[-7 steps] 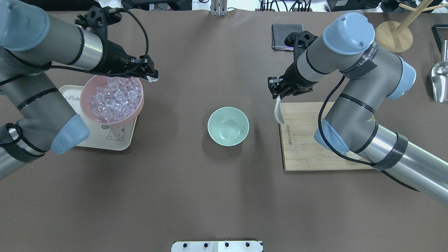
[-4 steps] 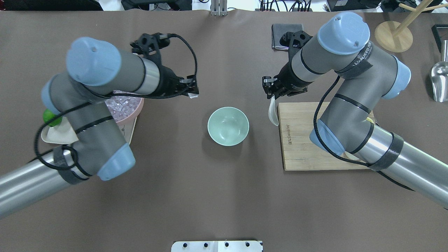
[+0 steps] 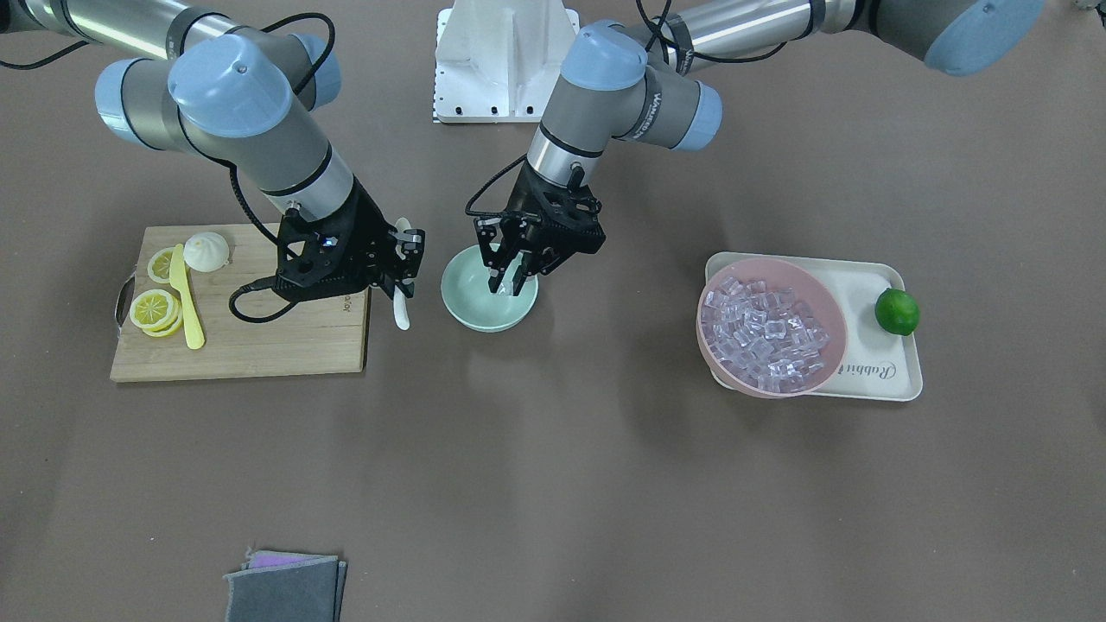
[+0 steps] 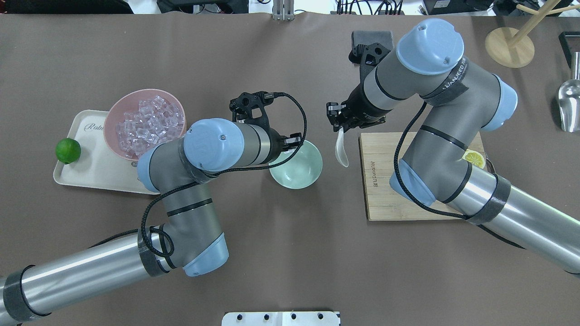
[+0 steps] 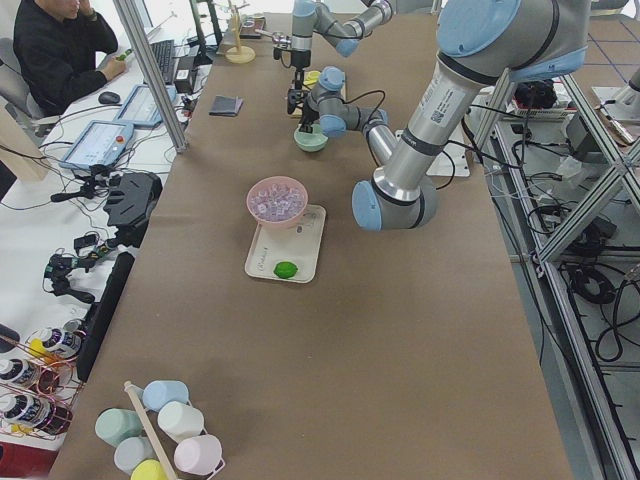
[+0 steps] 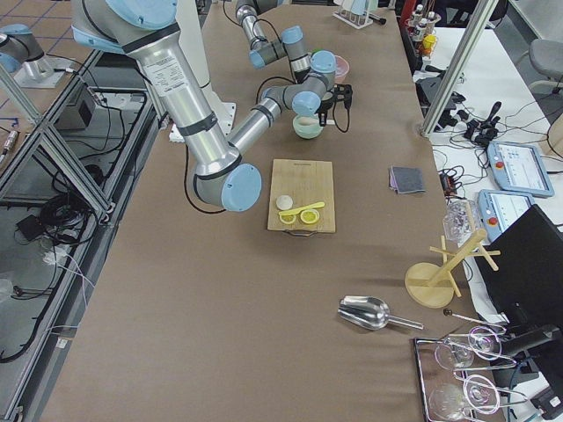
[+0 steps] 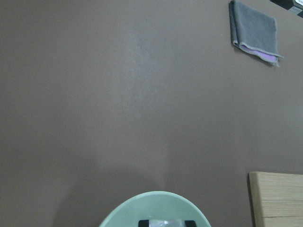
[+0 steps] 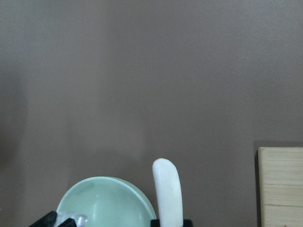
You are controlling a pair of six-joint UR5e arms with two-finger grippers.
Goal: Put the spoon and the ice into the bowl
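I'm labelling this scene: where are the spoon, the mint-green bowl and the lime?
spoon (image 4: 341,148): overhead view, where handle meets scoop.
mint-green bowl (image 4: 302,172): overhead view, bare inner wall.
lime (image 4: 68,151): overhead view, centre of fruit.

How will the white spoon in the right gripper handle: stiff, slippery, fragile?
Probably stiff: the spoon holds its shape while hanging from the right gripper. Likely slippery: glossy surface, pinched only at one end, so it may pivot. It looks like ceramic or hard plastic, so it might chip if dropped hard into the bowl.
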